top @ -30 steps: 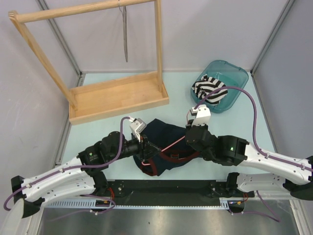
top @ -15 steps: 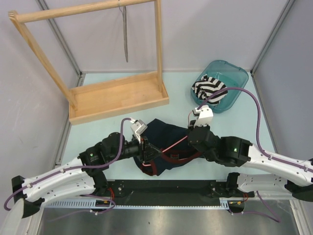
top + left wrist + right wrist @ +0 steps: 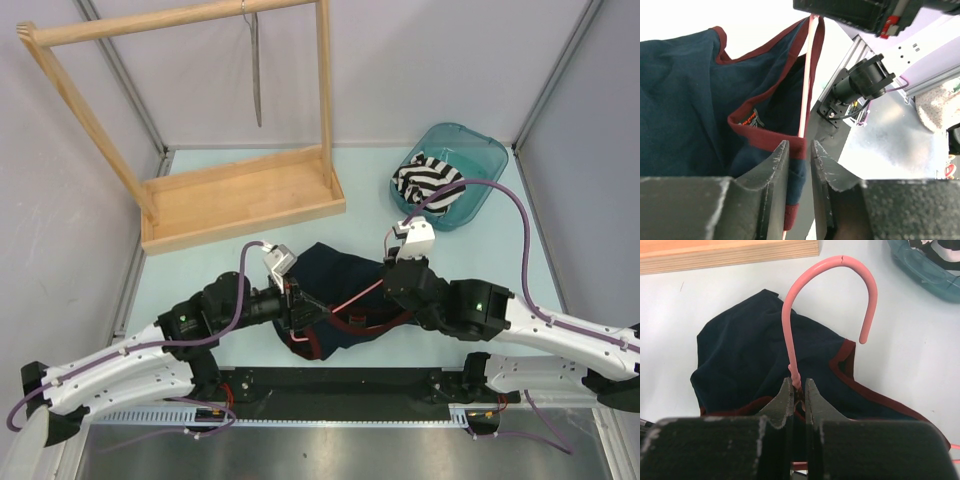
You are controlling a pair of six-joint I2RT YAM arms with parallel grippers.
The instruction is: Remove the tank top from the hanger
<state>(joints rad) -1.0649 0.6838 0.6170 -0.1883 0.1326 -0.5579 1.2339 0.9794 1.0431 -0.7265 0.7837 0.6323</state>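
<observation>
From above, the navy tank top lies bunched on the table between the two tools. The left gripper is at its near-left edge and the right gripper at its far-right edge. A pink bar of the hanger shows between them.

In the left wrist view, the fingers stand nearly together with the maroon hem showing in the narrow gap. The hanger's bar runs ahead of the tips.

In the right wrist view, the jaws are clamped on the hanger's neck, and the hook curves up ahead of them over the cloth.

We judge the stripping step is under way. Next, the two tools need to pull apart so the strap slides off the bar.

A small label inside the hem carries red print, too small for us to read.
</observation>
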